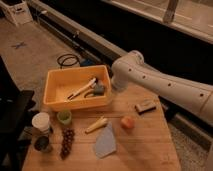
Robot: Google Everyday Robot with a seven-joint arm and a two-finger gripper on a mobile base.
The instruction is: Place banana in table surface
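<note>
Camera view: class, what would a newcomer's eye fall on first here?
The white robot arm reaching in from the right over the light-brown wooden plank table; its claw is hidden behind its bend. Next, the yellow plastic bin at the table's back left, and the small pale yellow banana lying in front of it.

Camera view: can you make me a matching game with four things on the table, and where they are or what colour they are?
Things:
1. banana
2. white-handled tool
3. cloth
4. round fruit

Clues:
A. inside the yellow bin
B. blue-grey, lying flat, nearer the camera than the banana
C. pale yellow, lying on the table surface
D. orange-pink, on the picture's right of the banana

Pairs: 1-C, 2-A, 3-B, 4-D.

The jaws are at the arm's tip by the yellow bin's right wall, away from the banana.
</note>
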